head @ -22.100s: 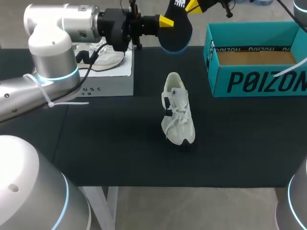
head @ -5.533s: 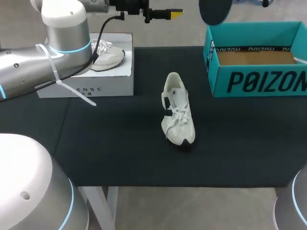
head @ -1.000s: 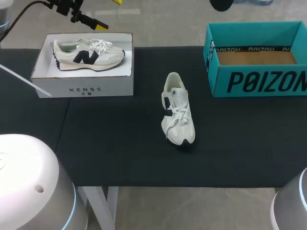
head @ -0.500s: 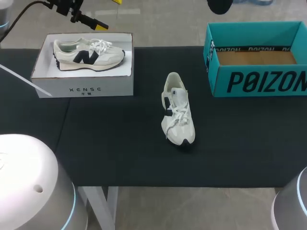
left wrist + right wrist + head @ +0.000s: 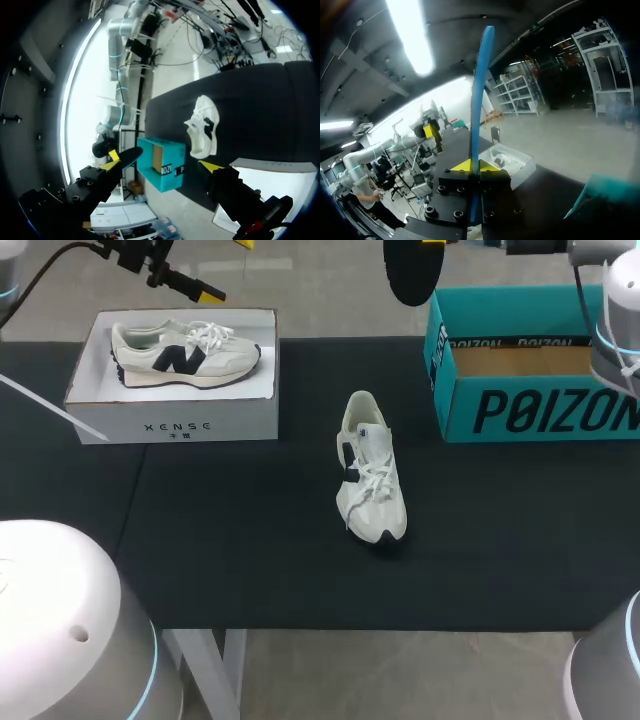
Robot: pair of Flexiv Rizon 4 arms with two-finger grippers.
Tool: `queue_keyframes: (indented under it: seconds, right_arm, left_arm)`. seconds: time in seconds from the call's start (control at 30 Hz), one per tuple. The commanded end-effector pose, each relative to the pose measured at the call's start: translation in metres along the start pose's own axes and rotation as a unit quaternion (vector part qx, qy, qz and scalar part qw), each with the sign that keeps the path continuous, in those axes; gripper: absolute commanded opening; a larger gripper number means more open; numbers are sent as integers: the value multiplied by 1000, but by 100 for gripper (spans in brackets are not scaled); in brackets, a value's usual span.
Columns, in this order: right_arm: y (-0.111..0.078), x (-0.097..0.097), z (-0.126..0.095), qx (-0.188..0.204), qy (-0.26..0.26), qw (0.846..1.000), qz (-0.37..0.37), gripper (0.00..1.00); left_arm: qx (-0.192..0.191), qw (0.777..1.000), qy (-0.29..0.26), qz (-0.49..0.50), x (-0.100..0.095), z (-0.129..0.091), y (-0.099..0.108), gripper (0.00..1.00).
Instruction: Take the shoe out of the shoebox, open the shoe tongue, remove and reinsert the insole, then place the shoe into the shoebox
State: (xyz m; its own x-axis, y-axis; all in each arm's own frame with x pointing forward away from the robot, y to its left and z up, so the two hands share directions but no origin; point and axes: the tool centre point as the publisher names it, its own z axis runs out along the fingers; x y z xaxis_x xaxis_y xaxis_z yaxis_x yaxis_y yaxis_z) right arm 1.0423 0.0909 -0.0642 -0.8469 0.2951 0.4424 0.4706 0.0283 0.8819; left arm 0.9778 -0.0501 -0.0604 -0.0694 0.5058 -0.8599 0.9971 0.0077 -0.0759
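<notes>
The white shoe (image 5: 371, 472) lies on the black table mat, toe towards the near edge, laces loose. The left wrist view shows the shoe (image 5: 202, 130) beyond the open fingers. The teal shoebox (image 5: 530, 400) stands open at the back right, nothing in it but its brown floor. My right gripper (image 5: 479, 165) is shut on the insole (image 5: 480, 85), seen edge-on as a blue strip. From the head view the insole (image 5: 410, 272) hangs as a dark oval high over the far table edge, left of the shoebox. My left gripper (image 5: 228, 270) stands open above the back left.
A white box (image 5: 175, 405) at the back left holds a second white shoe (image 5: 185, 350) with a dark logo. It also shows as a white box (image 5: 270, 185) right under my left gripper. Black mat surrounds the loose shoe on all sides.
The insole in my right gripper has shifted left, and the right arm has come into sight at the top right. Left arm and shoe have stayed put.
</notes>
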Motion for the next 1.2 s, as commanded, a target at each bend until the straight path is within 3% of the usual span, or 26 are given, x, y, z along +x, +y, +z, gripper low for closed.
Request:
queue_keyframes:
  seconds: [0.03, 0.27, 0.9, 0.97, 1.2]
  right_arm:
    - [-19, -2, 32, -15, 3, 1000, 14, 0]
    - [-62, 12, 52, -7, 0, 998, 62, 0]
    - [-64, 10, 55, 1, -7, 999, 51, 0]
    - [-74, 5, 62, 60, -49, 996, 53, 0]
    - [-120, -19, 71, 65, -106, 992, 34, 0]
  left_arm:
    - [0, 1000, 3, 0, 0, -1, 0, 100]
    - [0, 1000, 3, 0, 0, -1, 0, 100]
    - [0, 1000, 3, 0, 0, -1, 0, 100]
    - [0, 1000, 3, 0, 0, -1, 0, 100]
    - [0, 1000, 3, 0, 0, -1, 0, 100]
